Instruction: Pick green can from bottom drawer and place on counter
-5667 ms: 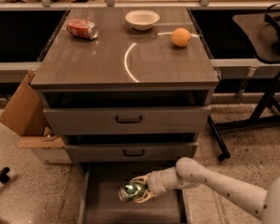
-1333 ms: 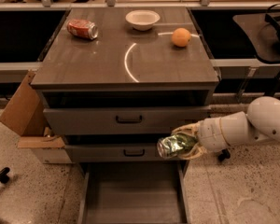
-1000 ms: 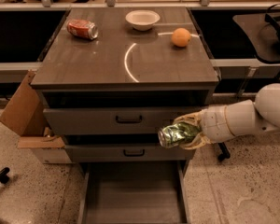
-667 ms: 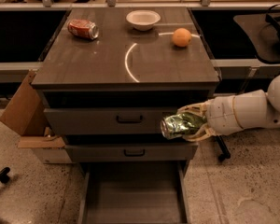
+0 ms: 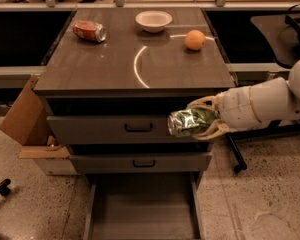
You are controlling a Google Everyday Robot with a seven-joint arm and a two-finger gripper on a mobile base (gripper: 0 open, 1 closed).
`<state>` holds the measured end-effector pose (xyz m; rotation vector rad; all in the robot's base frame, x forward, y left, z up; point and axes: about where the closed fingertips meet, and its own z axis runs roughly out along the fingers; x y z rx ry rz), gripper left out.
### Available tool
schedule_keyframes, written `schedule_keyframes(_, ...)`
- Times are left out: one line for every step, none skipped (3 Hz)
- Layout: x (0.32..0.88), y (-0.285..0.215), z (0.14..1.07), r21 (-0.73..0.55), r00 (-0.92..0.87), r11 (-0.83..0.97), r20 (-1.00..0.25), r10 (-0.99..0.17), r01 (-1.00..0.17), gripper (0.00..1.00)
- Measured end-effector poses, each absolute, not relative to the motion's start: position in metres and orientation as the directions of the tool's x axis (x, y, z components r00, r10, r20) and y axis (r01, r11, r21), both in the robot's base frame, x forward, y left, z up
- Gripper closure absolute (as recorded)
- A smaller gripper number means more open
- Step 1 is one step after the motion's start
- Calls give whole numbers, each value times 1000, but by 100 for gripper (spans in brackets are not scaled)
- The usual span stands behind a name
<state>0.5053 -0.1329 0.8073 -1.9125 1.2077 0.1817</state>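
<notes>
Clamping the green can (image 5: 184, 122) sideways in the gripper (image 5: 202, 123), by the top drawer front's (image 5: 115, 129) right end, well above the bottom drawer (image 5: 142, 211), just below the counter (image 5: 135, 64) edge, probably to clear it.

A: Home kitchen?
B: No, a lab or office: speckled floor (image 5: 250, 209), cardboard box (image 5: 24, 119), office-chair base (image 5: 236, 156), long benches (image 5: 15, 71) behind a lone cabinet (image 5: 85, 130). The gripper (image 5: 205, 120) clasps the green can (image 5: 185, 122) in front of it.
</notes>
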Motion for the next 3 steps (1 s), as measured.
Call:
schedule_keyframes(526,-118,821,-589,545,-175,-538,-644,-789,100)
schedule_keyframes(545,-98,848,-617,576,-183,-528,-624,-765,100)
schedule_keyframes(561,-74,873,-637,586,-172,-524,-618,-752,100)
